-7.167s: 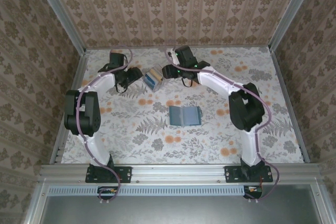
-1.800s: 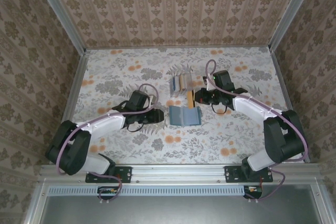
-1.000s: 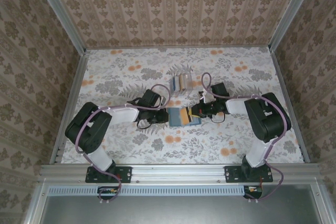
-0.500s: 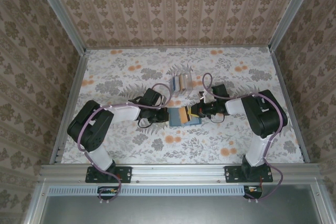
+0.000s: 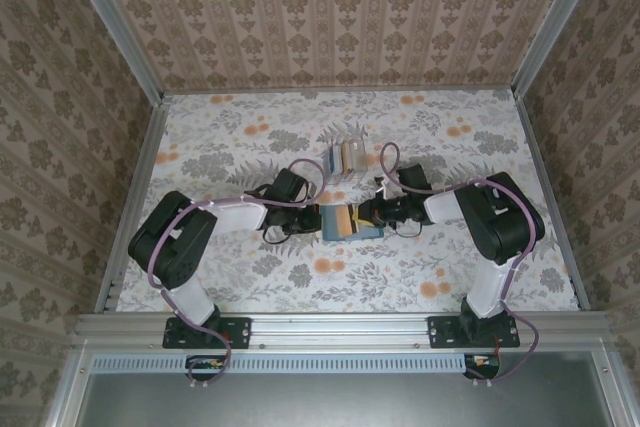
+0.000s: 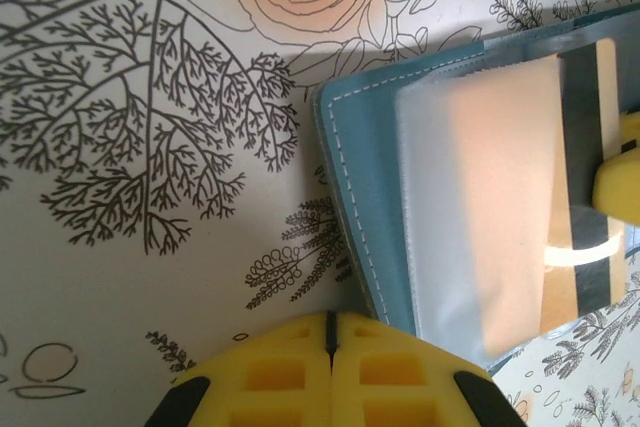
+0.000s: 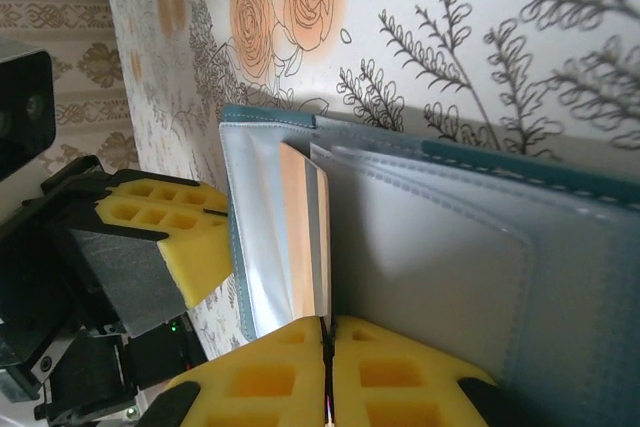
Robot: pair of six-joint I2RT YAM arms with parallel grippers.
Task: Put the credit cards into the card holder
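Note:
The teal card holder [image 5: 374,232] lies open and flat on the flowered table, its clear sleeves up [image 6: 365,177] [image 7: 520,162]. A yellow-tan credit card [image 5: 343,220] with a dark stripe lies partly inside the left sleeve [image 6: 500,187] [image 7: 300,227]. My right gripper [image 5: 362,215] [image 7: 327,325] reaches over the holder's right half, shut on the card's outer edge. My left gripper [image 5: 317,219] [image 6: 330,322] is shut with nothing in it, its fingertips [image 7: 165,237] against the holder's left edge.
A small clear plastic box [image 5: 345,159] with more cards standing in it sits just beyond the holder. Metal rails [image 5: 135,197] and patterned walls close in the table on three sides. Both arms lie low, meeting at the middle.
The right gripper has crept left, sliding the tan card further into the left sleeve. The left gripper has closed fully at the holder's left edge. The holder has not moved.

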